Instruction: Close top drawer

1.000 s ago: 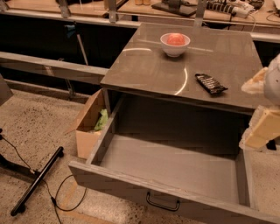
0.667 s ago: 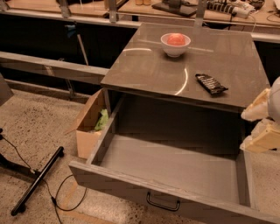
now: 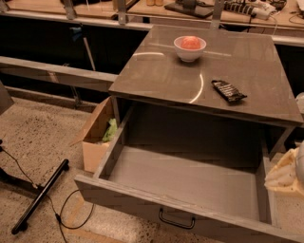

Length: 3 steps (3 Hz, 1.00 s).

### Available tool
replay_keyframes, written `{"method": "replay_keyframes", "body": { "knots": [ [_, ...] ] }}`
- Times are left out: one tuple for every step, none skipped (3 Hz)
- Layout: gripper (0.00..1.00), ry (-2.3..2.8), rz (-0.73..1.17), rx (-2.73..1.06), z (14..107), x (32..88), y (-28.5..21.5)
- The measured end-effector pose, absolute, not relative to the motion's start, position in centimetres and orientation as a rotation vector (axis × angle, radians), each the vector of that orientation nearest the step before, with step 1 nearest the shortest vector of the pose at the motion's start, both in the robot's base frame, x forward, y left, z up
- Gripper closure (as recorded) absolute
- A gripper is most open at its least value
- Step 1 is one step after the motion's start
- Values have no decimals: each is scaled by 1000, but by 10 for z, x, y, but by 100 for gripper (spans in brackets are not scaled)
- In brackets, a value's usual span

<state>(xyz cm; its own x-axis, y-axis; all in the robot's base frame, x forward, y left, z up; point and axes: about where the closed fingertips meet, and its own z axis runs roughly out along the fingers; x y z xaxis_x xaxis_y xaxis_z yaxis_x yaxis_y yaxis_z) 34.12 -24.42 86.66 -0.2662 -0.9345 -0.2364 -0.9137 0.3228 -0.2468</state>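
Top drawer, pulled fully out toward the viewer, its grey front panel nearest and its broad box interior exposed. A small black handle sits at the centre of the front. At the right edge, beside the drawer's right wall and just outside it, the cream-coloured gripper is only partly in view (whether it is apart or together cannot be told); it holds nothing that can be seen. On the speckled floor to the left lie a black bar and a thin black cable. An open cardboard box stands against the drawer's left wall, with something green inside. Above the drawer, the grey cabinet top carries a dark ridged object near its right front, and farther back a white bowl holding a reddish round item. Behind runs a wooden counter.
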Motion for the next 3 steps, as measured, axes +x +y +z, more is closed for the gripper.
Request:
{"method": "replay_keyframes", "body": {
  "knots": [
    [100, 2312, -13, -1645, 827, 307, -247],
    [100, 2312, -13, -1645, 827, 307, -247],
    [100, 2341, -38, -1647, 815, 298, -250]
  ]
}}
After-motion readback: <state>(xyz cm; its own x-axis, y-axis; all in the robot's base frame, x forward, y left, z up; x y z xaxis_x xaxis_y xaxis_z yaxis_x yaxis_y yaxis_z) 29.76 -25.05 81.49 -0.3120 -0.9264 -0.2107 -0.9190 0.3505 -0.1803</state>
